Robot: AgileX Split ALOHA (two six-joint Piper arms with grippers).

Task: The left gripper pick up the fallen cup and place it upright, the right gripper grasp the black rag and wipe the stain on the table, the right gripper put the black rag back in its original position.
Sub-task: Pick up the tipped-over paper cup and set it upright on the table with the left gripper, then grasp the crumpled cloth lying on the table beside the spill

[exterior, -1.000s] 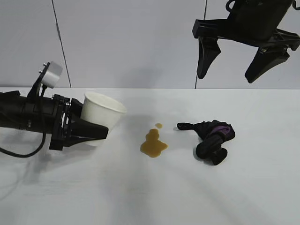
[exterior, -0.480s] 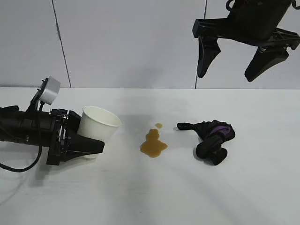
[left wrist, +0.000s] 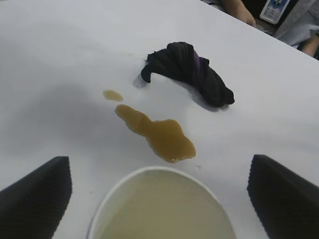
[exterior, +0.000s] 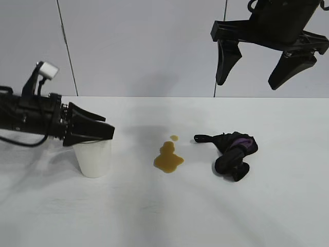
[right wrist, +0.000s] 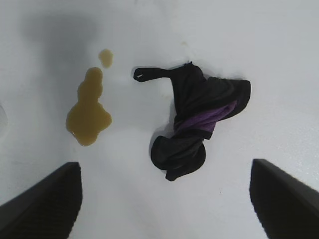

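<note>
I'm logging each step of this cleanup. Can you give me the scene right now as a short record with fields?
cup: upright on the table, released
left claw: open, just above the cup's rim
stain: brown puddle, not wiped
rag: bunched, lying beside the stain, untouched
right claw: open, high above the rag
table: white

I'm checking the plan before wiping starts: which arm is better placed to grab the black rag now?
The right. The right gripper hangs open above the black rag, which sits centred between its fingers in the right wrist view. The left gripper is open at the upright cup, beyond the stain.
</note>
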